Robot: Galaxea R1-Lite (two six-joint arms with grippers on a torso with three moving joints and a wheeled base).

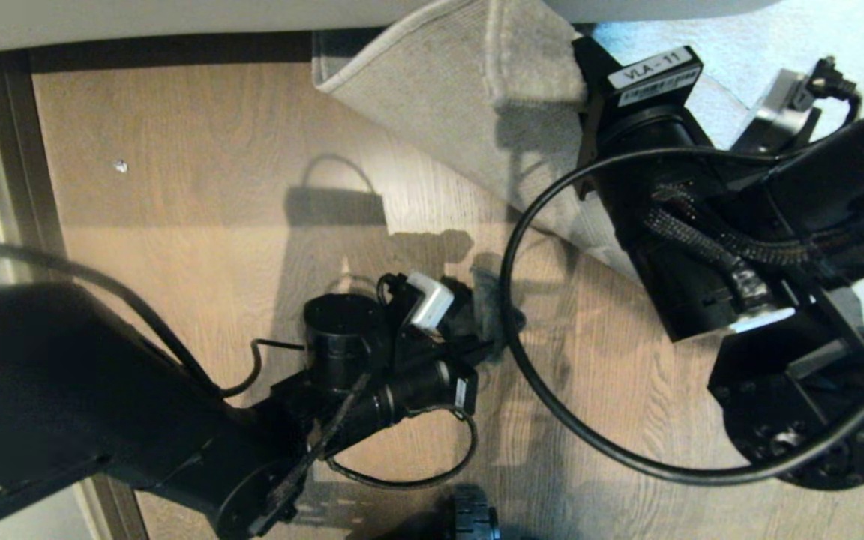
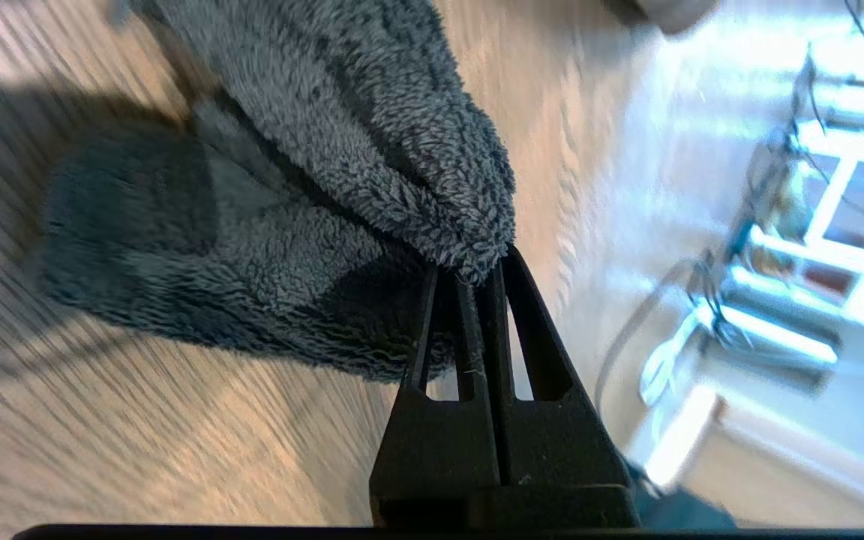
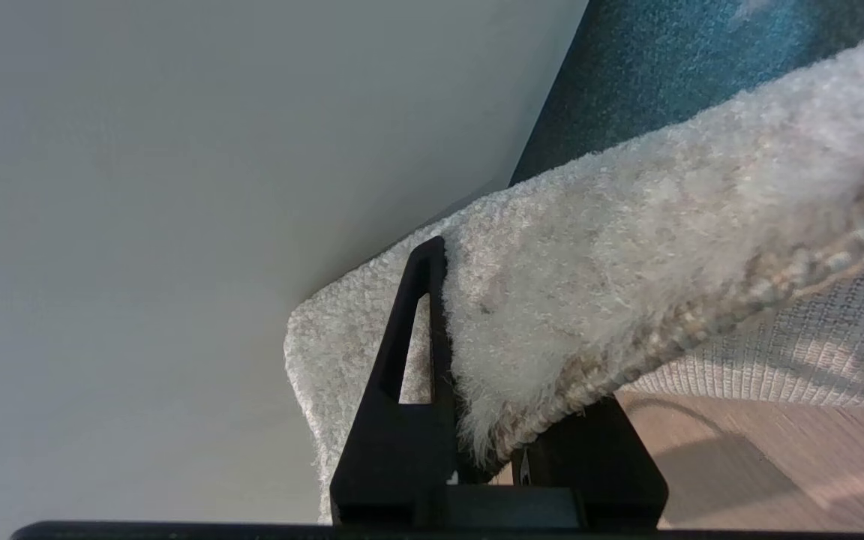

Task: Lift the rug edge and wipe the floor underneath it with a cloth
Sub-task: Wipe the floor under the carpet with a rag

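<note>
My right gripper is shut on the rug edge and holds the grey-beige corner up off the floor. In the right wrist view the fluffy rug edge lies clamped in the right gripper; one black finger shows and the other is hidden beneath the pile. Lower down, my left gripper is shut on the cloth, low over the planks. In the left wrist view the dark grey fluffy cloth hangs from the left gripper and drapes onto the floor.
A pale wall and dark skirting run along the far side and the left. A black cable loops over the floor between both arms. A small white speck lies on the planks. A wheel of my base sits at the near edge.
</note>
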